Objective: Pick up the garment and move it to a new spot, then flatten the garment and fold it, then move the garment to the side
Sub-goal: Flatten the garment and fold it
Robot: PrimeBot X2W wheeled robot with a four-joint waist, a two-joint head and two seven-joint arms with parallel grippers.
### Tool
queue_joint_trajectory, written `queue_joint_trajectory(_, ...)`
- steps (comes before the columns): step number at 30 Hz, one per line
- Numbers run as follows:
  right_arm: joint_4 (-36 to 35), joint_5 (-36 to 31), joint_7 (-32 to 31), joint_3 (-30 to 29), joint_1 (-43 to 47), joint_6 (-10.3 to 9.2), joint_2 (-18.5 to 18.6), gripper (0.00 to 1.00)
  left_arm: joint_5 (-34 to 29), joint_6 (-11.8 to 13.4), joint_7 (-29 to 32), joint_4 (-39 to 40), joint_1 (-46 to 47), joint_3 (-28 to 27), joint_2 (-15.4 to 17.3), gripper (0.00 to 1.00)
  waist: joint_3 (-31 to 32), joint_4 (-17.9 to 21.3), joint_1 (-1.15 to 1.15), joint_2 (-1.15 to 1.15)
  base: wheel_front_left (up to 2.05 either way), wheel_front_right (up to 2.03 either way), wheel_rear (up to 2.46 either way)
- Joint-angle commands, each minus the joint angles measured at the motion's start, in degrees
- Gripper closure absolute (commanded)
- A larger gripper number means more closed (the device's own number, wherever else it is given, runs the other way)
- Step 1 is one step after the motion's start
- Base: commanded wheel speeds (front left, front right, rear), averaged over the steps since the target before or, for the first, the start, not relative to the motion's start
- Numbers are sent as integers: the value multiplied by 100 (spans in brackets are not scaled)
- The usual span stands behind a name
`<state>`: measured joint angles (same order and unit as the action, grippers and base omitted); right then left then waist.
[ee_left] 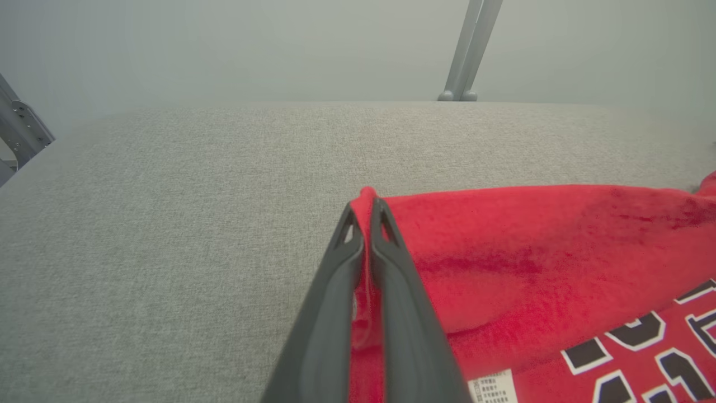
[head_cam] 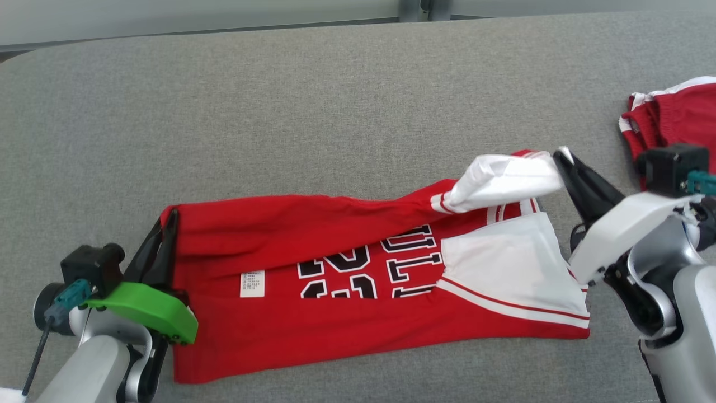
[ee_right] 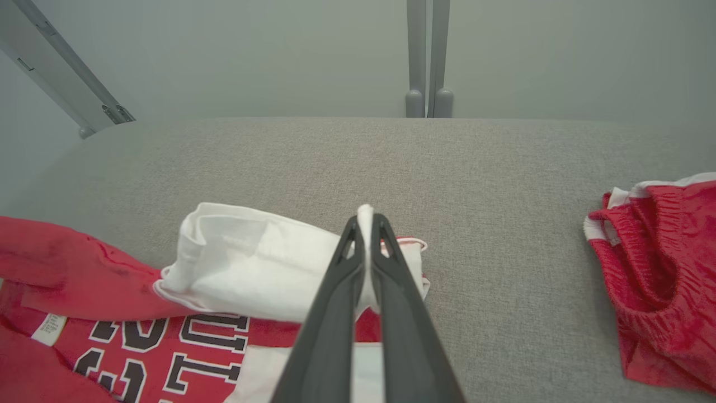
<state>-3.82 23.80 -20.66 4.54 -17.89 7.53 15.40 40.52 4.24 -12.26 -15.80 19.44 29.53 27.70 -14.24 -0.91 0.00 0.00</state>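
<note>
A red jersey-style garment (head_cam: 335, 313) with white sleeves and black-and-white lettering lies lengthwise across the grey padded surface (head_cam: 313, 106). My left gripper (head_cam: 168, 215) is shut on the garment's red far-left corner, seen up close as the garment (ee_left: 531, 252) pinched in the left gripper (ee_left: 366, 208). My right gripper (head_cam: 562, 157) is shut on the white sleeve (head_cam: 503, 176), held slightly raised and folded over the body. In the right wrist view the right gripper (ee_right: 366, 217) pinches the white sleeve (ee_right: 251, 260) edge.
A second red and white garment (head_cam: 671, 120) lies bunched at the right edge, also the second garment (ee_right: 660, 280) to the right in the right wrist view. Bare grey surface stretches behind the jersey. Metal frame legs (ee_right: 428, 56) stand beyond the far edge.
</note>
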Motion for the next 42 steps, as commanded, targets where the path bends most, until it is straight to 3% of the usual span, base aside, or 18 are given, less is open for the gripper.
queue_joint_trajectory(1, -175, 15, -9, -63, 325, -8, -75, 100, 50, 127, -62, 121, -256, -78, 93, 100, 51, 67, 0, 0, 0, 0, 0)
queue_joint_trajectory(10, -269, 125, 115, -105, 1181, -8, -314, 100, 161, 432, -203, 471, -1105, -180, -18, 100, 130, 112, 0, 0, 0, 0, 0)
queue_joint_trajectory(20, 332, 28, 590, 182, 1297, -8, -271, 99, 219, 285, -256, 12, -1335, -205, -255, 100, 217, 89, 0, 0, 0, 0, 0)
queue_joint_trajectory(21, 383, 46, 632, 234, 1319, -8, -255, 87, 197, 270, -265, -41, -1345, -218, -264, 94, 227, 91, 0, 0, 0, 0, 0)
queue_joint_trajectory(22, 417, 78, 677, 289, 1337, -8, -244, 70, 174, 246, -275, -78, -1360, -237, -271, 78, 238, 94, 0, 0, 0, 0, 0)
queue_joint_trajectory(23, 443, 115, 724, 326, 1359, -8, -231, 57, 186, 228, -282, -90, -1382, -279, -308, 58, 249, 96, 0, 0, 0, 0, 0)
queue_joint_trajectory(24, 457, 151, 769, 363, 1400, -8, -207, 35, 196, 212, -289, -92, -1422, -320, -338, 18, 263, 99, 0, 0, 0, 0, 0)
queue_joint_trajectory(25, 476, 168, 814, 397, 1450, -8, -175, 5, 194, 193, -295, -80, -1482, -367, -366, 0, 279, 104, 0, 0, 0, 0, 0)
queue_joint_trajectory(26, 485, 192, 858, 423, 1492, -8, -146, 0, 199, 180, -298, -57, -1540, -415, -396, 0, 296, 108, 0, 0, 0, 0, 0)
queue_joint_trajectory(33, 563, 286, 965, 433, 1889, -8, -4, 0, 66, 90, -296, 300, -2189, -745, -540, 0, 433, 176, 0, 0, 0, 0, 0)
queue_joint_trajectory(42, 570, 145, 1003, 62, 2062, -7, -76, 0, -326, 299, -298, 850, -2571, -1038, -575, 0, 722, 186, 0, 0, 0, 0, 0)
